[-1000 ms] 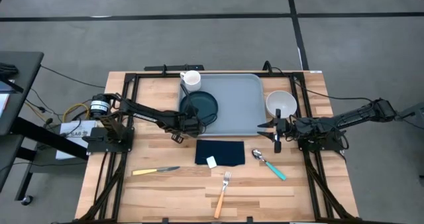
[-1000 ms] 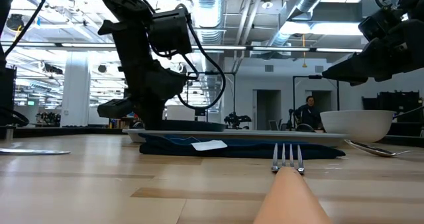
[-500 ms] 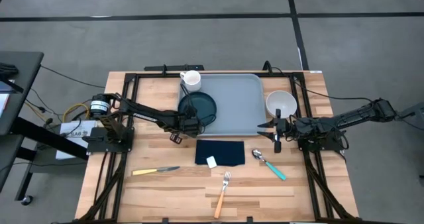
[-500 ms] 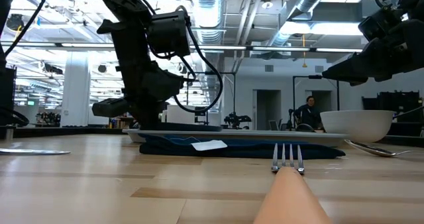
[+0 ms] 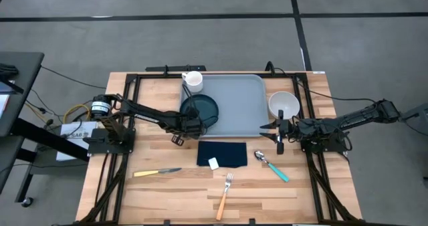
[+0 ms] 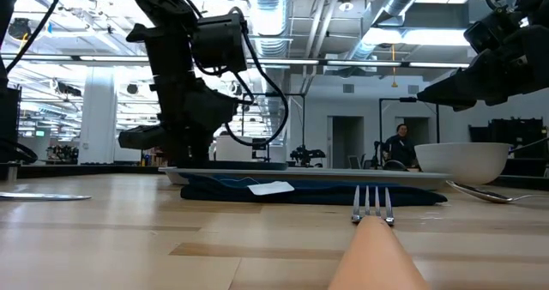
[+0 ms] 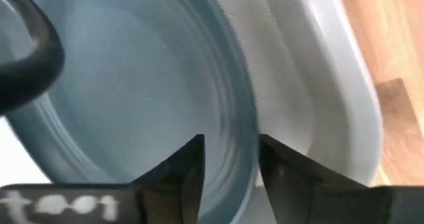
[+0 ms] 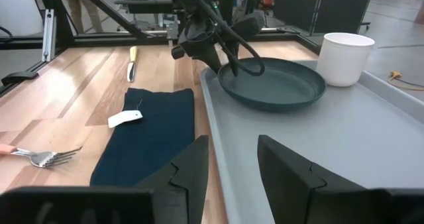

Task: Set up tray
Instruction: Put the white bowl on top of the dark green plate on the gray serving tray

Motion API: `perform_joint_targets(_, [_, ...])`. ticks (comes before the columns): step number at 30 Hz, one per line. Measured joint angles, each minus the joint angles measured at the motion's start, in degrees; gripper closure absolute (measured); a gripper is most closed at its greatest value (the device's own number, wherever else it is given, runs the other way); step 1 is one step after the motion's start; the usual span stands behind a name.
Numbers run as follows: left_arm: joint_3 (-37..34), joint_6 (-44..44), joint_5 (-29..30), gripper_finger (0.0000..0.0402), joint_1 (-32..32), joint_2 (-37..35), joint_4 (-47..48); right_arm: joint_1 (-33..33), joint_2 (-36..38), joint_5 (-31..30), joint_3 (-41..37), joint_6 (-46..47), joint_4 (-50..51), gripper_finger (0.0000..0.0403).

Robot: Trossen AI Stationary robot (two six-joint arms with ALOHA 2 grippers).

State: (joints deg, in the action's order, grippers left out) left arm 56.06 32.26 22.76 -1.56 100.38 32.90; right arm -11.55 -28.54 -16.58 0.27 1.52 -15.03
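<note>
Left gripper point(image 5: 194, 124) straddles the near-left rim of the dark plate point(image 5: 200, 108), one finger point(image 7: 180, 174) inside the rim and one outside, still opening; actual contact is hard to confirm from the left wrist view. Plate sits in the left half of the tray point(image 5: 244, 105), beside the white cup point(image 5: 192, 81). Tray's long axis runs left to right across the far table. Right gripper point(image 5: 279, 136) waits with fingers spread at the tray's right near corner, beside the bowl point(image 5: 283, 104). Napkin point(image 5: 223, 154) lies just in front of the tray.
</note>
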Motion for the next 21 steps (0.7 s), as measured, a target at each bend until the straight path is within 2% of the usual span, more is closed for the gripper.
perform_joint_targets(6, [3.31, -2.96, 0.09, 0.024, 0.0, 0.0, 4.23, 0.0, 0.0, 0.0, 0.0, 0.0, 0.0, 0.0281])
perform_joint_targets(16, [12.01, -7.58, 0.13, 0.0234, 0.0, 0.01, 18.2, 0.0, -0.02, 0.0, -0.02, 0.0, 0.0, 0.0281])
perform_joint_targets(18, [14.82, -8.91, -1.51, 0.0234, -0.02, 0.02, 21.65, 0.0, -0.01, 0.0, -0.01, 0.0, 0.0, 0.0281])
perform_joint_targets(21, [19.34, -9.58, -7.24, 0.0234, -0.07, 0.02, 26.22, 0.0, 0.0, 0.0, -0.02, 0.0, 0.0, 0.0281])
